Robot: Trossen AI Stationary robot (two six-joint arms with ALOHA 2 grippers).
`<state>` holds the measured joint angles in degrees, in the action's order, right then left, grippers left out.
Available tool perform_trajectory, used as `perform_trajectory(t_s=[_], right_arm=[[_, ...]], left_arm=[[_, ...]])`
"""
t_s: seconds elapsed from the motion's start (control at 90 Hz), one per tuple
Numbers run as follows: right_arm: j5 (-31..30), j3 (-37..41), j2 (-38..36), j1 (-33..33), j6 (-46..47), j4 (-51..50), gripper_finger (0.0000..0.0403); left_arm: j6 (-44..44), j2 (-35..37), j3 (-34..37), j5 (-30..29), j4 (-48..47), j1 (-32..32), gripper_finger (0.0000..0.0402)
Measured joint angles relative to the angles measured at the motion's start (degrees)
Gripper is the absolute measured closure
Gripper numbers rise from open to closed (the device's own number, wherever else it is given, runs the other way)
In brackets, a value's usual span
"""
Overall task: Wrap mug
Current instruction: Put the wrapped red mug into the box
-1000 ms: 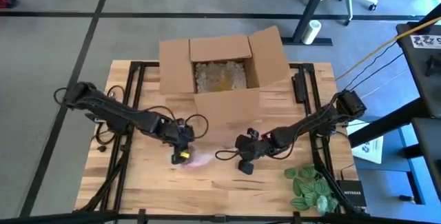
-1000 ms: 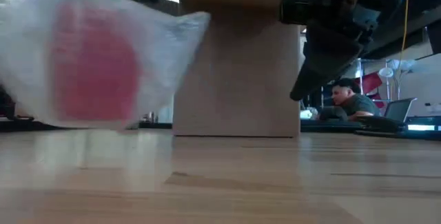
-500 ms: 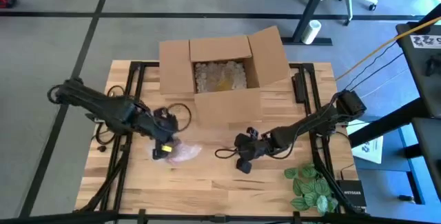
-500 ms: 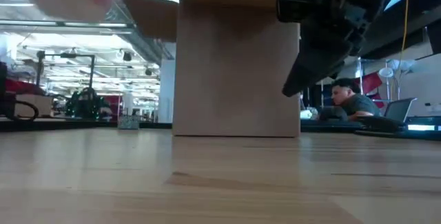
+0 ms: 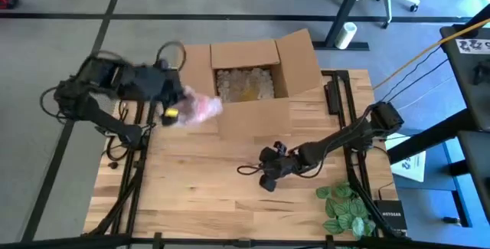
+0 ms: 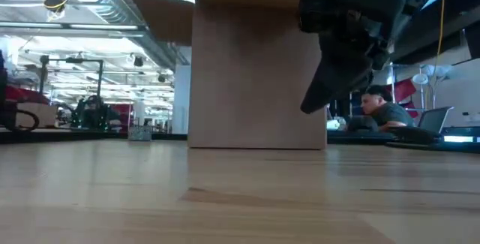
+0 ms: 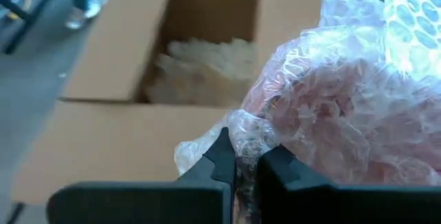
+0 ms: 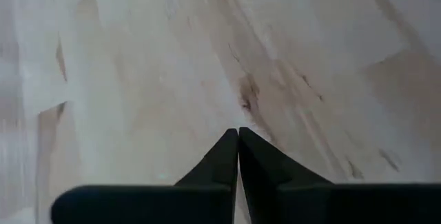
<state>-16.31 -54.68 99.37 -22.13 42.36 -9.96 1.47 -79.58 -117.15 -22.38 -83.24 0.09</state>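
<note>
Wrapping looks done; the step in hand is stowing. The left end effector [image 7: 240, 160] is pinched on a tuft of bubble wrap, carrying the wrapped mug [image 5: 197, 108] in the air, clear of the surface [image 5: 230, 195], at the left front corner of the cardboard box [image 5: 253, 115]. The pink mug shows through the plastic in the left wrist view (bundle fills about the right half of that frame). The bundle sits beside the box's left flap, not yet over the opening; packing fill [image 5: 245, 84] is visible inside.

The right end effector [image 8: 238, 141] has its fingers pressed together, holding nothing, hanging low over bare wood near the front middle of the surface, well apart from the box.

Next move, as judged: carry the bundle over the box wall so it clears the rim, centre it above the fill, lower, then release. The grip is only on loose wrap, so the bundle may swing or slip.
</note>
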Motion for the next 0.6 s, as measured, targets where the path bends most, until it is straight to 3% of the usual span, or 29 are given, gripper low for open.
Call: perform_trajectory(t_s=[0.2,0.344,0.6], right_arm=[[3.78,0.00,4.07,0.00,0.92,5.88,0.0403],[5.48,-0.02,5.80,-0.04,1.13,8.96,0.0403],[6.92,-0.04,5.86,-0.04,1.29,10.75,0.0403]], left_arm=[[-10.04,-10.29,-10.04,7.79,3.84,10.31,0.0399],[-16.05,-17.12,-15.71,10.08,9.52,14.55,0.0399],[-18.49,-26.95,-17.79,18.58,10.47,20.40,0.0399]])
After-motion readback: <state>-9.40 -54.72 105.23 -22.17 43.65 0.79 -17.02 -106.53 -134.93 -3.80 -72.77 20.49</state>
